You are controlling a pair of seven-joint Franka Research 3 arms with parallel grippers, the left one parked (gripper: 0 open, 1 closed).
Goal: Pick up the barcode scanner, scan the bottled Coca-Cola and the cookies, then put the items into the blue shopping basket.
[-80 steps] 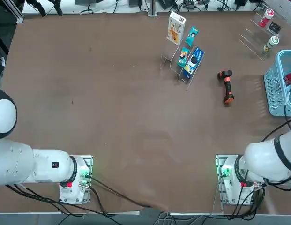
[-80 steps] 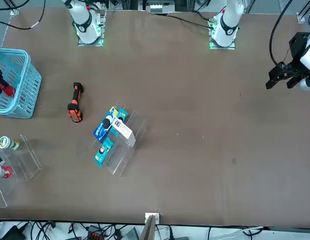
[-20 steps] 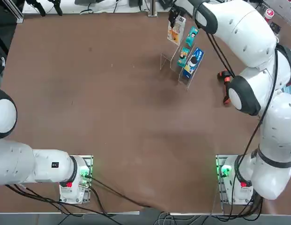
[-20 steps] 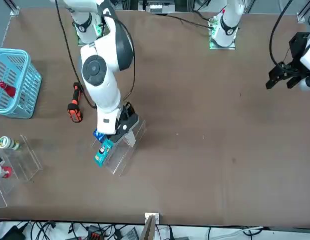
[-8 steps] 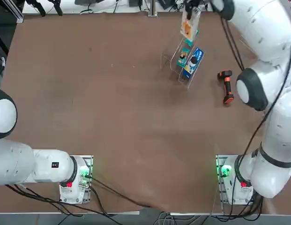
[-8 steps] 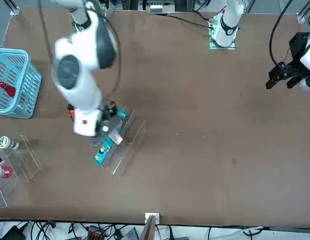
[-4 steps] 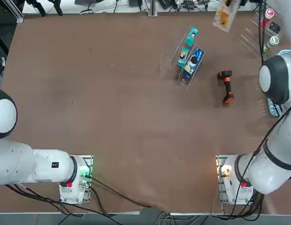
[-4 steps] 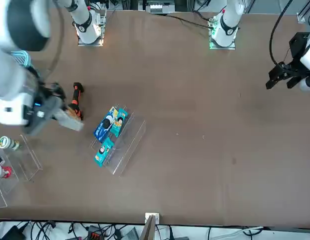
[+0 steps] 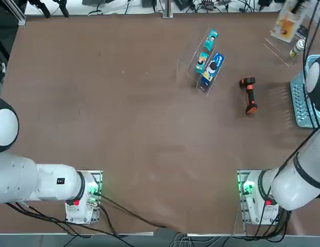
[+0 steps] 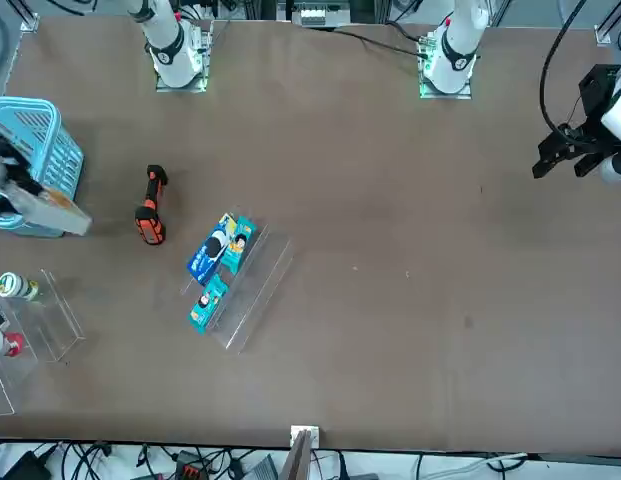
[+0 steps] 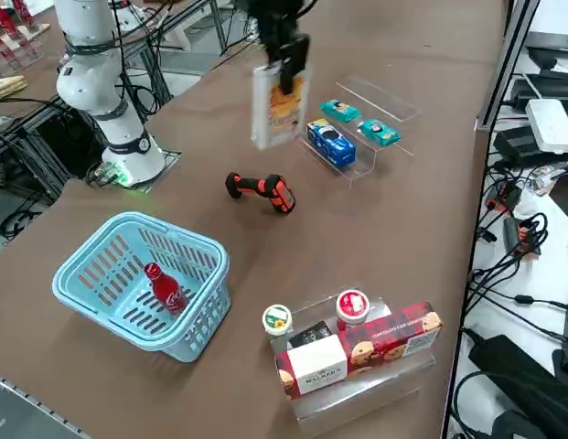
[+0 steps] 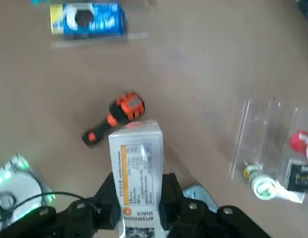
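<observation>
The right gripper (image 12: 140, 198) is clenched on the tall white cookie box with a yellow-orange picture (image 11: 275, 105), held upper centre, above the table.

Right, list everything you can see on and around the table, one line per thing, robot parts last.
barcode scanner: one, black with orange-red trim, lying on the table between the packet stand and the basket.
cookies: one box, white with a yellow-orange picture, held in the air above the table.
blue shopping basket: one, light blue, at the table's edge on the robot's right.
bottled Coca-Cola: one, red, lying inside the basket.
blue packet: one, on the clear stepped stand.
teal packets: two, on the same stand.
green-capped bottle: one, pale, in the second clear stand.
red-capped bottle: one, beside it.
long cookie box: one, red-brown, same stand.
right pincer: one, black, shut on the cookies.
</observation>
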